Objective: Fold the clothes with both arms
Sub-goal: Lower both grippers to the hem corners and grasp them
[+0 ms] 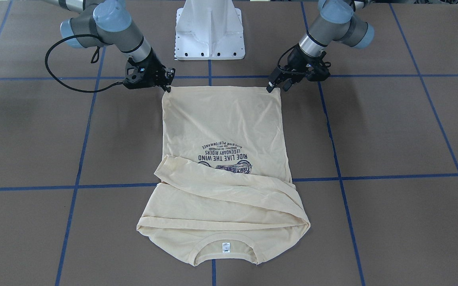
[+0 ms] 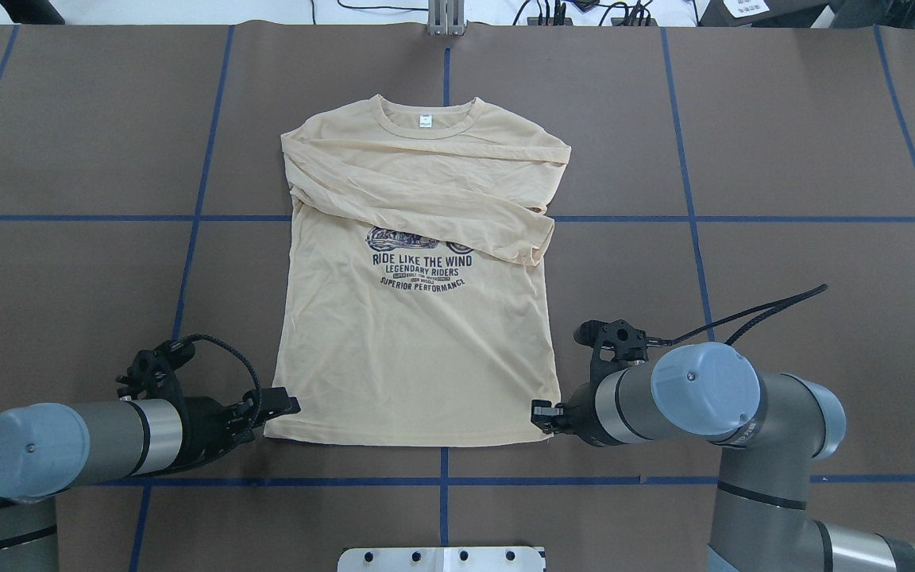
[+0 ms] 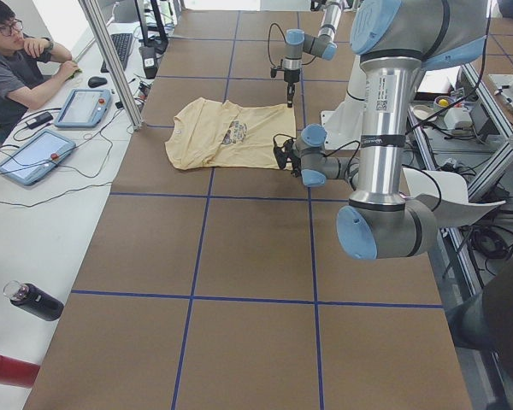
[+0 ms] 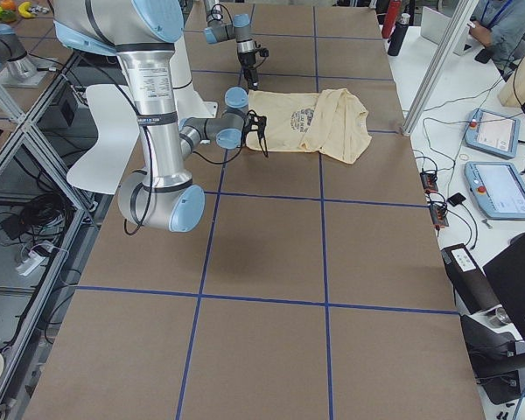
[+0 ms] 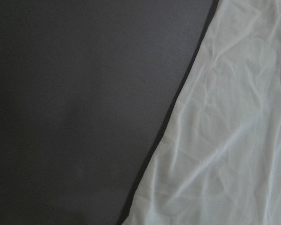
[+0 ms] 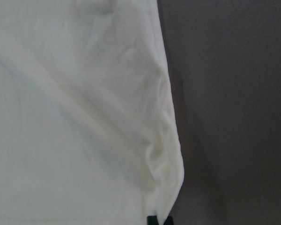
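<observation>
The pale cream-yellow shirt (image 1: 229,119) (image 2: 418,349) lies flat and print-up on the brown table, collar away from the robot, both long sleeves folded across the chest. My left gripper (image 1: 278,86) (image 2: 287,407) is low at the near hem corner on its side, fingers apart, open. My right gripper (image 1: 168,88) (image 2: 538,416) is at the other near hem corner. In the right wrist view the shirt's corner (image 6: 166,197) runs down between two close black fingertips (image 6: 152,220), so that gripper is shut on the hem. The left wrist view shows only the shirt's edge (image 5: 225,140) and table.
The white pedestal base (image 1: 210,31) (image 2: 442,558) stands just behind the hem between the arms. Blue tape lines grid the table. In the exterior left view, a person (image 3: 8,68) sits at a side desk with control tablets (image 3: 34,154), and two bottles (image 3: 34,301) lie there.
</observation>
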